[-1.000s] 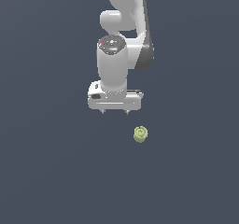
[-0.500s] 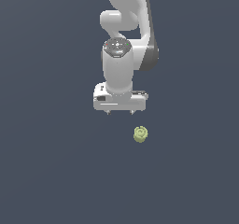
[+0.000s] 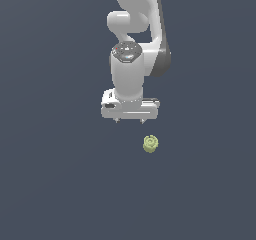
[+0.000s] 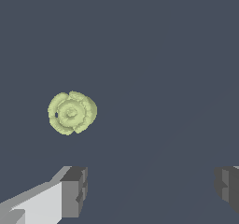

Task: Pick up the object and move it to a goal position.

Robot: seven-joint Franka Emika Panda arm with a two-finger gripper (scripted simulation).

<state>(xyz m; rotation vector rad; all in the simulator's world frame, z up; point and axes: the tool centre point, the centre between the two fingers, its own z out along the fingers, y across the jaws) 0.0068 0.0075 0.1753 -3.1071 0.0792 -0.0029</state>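
Observation:
The object (image 3: 150, 144) is a small pale yellow-green round piece with a ridged rim, lying on the dark grey floor. My white gripper (image 3: 129, 120) hangs above the floor, a little to the exterior view's left of the object and behind it. Its two short fingertips stand wide apart with nothing between them. In the wrist view the object (image 4: 72, 112) lies flat, outside the gap of the gripper (image 4: 151, 190), beyond one grey fingertip (image 4: 74, 190).
A plain dark grey surface (image 3: 60, 184) fills both views. Nothing else stands on it.
The gripper has shifted toward the exterior view's right and slightly lower, closer to the object. The object has not moved.

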